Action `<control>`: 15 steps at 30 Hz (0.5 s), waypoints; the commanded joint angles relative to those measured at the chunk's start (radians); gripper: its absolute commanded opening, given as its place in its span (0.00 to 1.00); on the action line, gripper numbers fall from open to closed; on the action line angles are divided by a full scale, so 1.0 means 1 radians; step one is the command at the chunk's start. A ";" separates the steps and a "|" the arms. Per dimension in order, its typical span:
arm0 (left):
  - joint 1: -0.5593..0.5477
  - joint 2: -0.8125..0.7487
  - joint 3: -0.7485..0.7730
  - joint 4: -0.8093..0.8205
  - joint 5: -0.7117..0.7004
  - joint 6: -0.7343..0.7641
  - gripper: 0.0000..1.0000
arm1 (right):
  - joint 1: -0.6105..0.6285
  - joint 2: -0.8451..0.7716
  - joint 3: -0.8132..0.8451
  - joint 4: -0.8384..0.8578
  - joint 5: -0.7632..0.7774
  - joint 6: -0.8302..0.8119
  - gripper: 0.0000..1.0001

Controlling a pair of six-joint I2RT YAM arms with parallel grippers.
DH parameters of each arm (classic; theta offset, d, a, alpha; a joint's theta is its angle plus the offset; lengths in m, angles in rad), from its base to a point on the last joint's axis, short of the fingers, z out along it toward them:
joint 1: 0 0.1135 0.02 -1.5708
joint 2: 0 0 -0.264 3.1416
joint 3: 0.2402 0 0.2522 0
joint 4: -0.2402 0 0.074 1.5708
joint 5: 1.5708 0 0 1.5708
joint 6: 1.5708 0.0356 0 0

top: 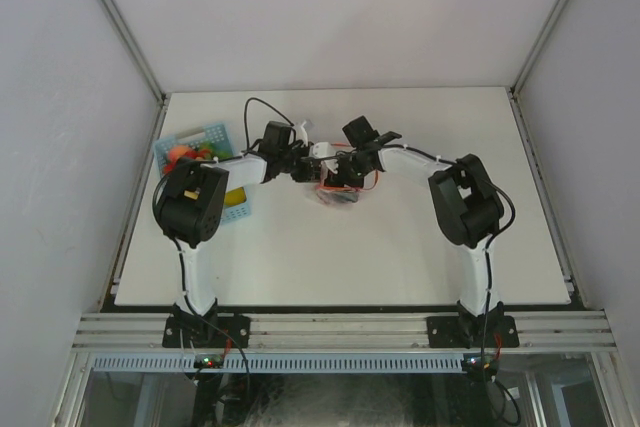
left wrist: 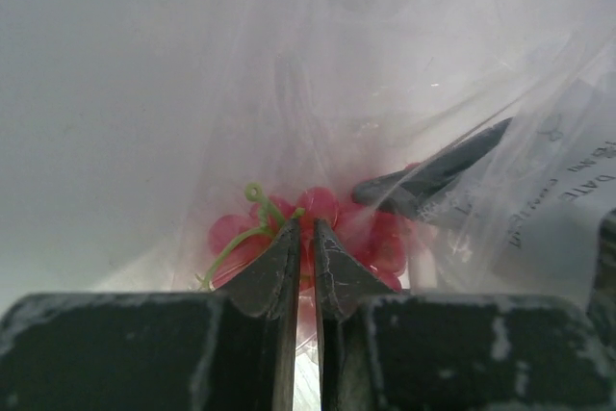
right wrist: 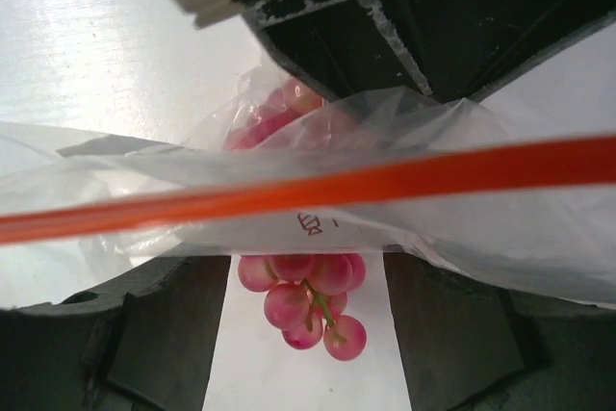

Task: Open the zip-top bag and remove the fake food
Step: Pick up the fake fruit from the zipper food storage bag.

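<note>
Rail (top: 340,329), white table (top: 400,267), zip-top bag (top: 335,194), pale walls (top: 60,97)

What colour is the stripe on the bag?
Orange-red. The zip strip of the zip-top bag shows best in the right wrist view.

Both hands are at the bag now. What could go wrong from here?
The left hand pinches only thin film of the zip-top bag, so it may slip free. The grape bunch sits between the spread fingers of the right hand; closing could trap film too. The hands are very close and might collide.
</note>
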 commanded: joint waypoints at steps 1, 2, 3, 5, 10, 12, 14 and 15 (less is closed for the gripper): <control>-0.004 -0.009 -0.048 -0.021 0.011 -0.002 0.13 | 0.031 0.039 0.074 -0.038 0.075 0.099 0.63; -0.004 -0.010 -0.050 -0.017 0.015 -0.002 0.13 | 0.036 0.049 0.083 -0.050 0.088 0.107 0.63; -0.003 -0.010 -0.049 -0.015 0.019 -0.001 0.13 | 0.042 0.057 0.091 -0.060 0.099 0.113 0.63; 0.002 -0.013 -0.048 -0.015 0.022 0.001 0.13 | 0.047 0.066 0.098 -0.064 0.106 0.129 0.63; 0.021 -0.026 -0.060 -0.015 0.039 0.011 0.13 | 0.038 0.092 0.118 -0.079 0.065 0.211 0.63; 0.030 -0.020 -0.059 -0.014 0.048 0.004 0.13 | 0.042 0.093 0.104 -0.069 0.066 0.233 0.63; 0.033 -0.015 -0.056 -0.014 0.056 0.001 0.13 | 0.044 0.093 0.087 -0.059 0.066 0.250 0.62; 0.033 -0.015 -0.054 -0.014 0.058 0.002 0.13 | 0.044 0.092 0.078 -0.051 0.068 0.266 0.62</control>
